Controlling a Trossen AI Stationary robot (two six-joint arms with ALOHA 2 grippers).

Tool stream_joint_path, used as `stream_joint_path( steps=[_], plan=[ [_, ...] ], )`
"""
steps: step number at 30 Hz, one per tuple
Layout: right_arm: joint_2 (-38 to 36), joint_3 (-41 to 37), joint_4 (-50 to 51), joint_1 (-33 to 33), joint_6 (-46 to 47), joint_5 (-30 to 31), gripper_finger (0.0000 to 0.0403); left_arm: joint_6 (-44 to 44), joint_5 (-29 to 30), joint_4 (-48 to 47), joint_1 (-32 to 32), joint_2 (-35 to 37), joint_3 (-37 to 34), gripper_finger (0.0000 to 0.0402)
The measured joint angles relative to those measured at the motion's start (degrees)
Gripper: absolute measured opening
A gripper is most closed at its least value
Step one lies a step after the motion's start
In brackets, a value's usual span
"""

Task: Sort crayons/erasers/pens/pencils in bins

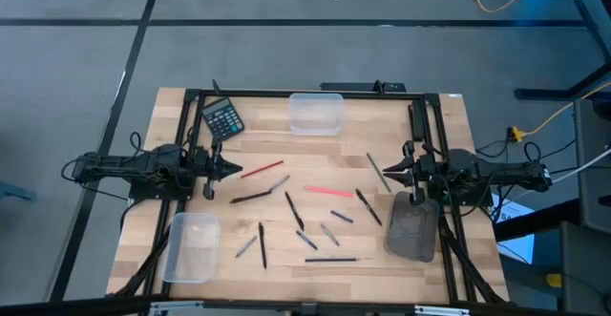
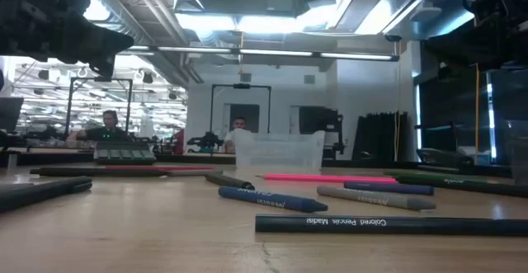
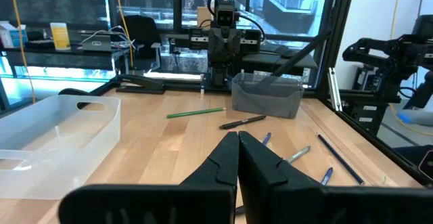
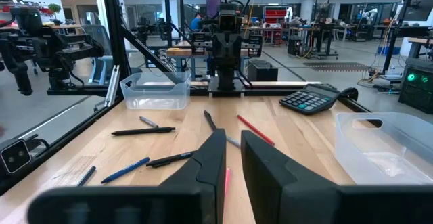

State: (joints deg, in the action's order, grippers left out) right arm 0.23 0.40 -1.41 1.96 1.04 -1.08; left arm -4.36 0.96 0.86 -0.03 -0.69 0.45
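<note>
Black calculator (image 1: 222, 118) near the table's far left corner, light wooden table (image 1: 315, 154), yellow cable (image 1: 501, 1) on grey floor

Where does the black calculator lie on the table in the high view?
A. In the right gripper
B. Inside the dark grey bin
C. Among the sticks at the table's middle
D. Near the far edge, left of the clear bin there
D: the calculator lies near the far edge, left of the clear bin.

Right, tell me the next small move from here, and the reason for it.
Probably the right end effector should open wider and dip toward the green pencil lying just beside it. Both end effectors hang above the table holding nothing, the left end effector shut, every stick lies loose on the wood, and the dark grey bin close by the right arm looks empty.
</note>
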Motion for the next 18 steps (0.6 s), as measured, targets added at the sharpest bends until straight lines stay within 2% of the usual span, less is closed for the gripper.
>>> stream_joint_path(
  steps=[10, 15, 18],
  plan=[
    [0.0, 0.0, 0.0, 0.0, -0.2, 0.0, 0.0052, 0.0, 0.0, -0.1, 0.0, 0.0, 0.0, 0.0000],
    [0.0, 0.0, -0.1, 0.0, -7.0, 0.1, 0.0052, 0.5, 0.0, -0.1, 0.0, 0.0, 0.0, 0.0000],
    [0.0, 0.0, -0.1, 0.0, -11.4, 0.1, 0.0052, 4.8, 0.0, -0.2, 0.0, 0.0, 0.0, 0.0000]
  ],
)
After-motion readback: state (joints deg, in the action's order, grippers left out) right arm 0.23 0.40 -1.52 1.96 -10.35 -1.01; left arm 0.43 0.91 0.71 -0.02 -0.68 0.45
